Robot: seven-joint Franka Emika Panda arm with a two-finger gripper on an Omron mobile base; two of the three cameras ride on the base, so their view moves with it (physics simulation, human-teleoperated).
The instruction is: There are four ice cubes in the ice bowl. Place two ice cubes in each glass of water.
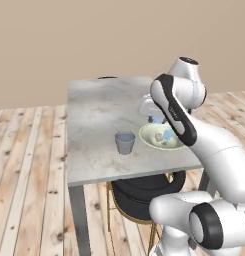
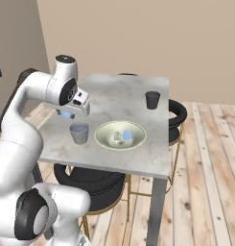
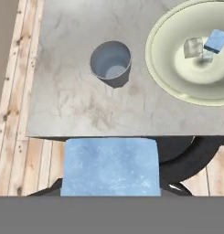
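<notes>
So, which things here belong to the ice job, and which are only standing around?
For the job:
- ice bowl
- cubes in the bowl
- cube in the end effector
- near glass
- far glass

Just around:
- table
- stools

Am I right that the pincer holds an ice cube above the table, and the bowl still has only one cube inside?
Not quite. The pincer does hold an ice cube, but the ice bowl contains three cubes, not one; the hand view shows them.
</notes>
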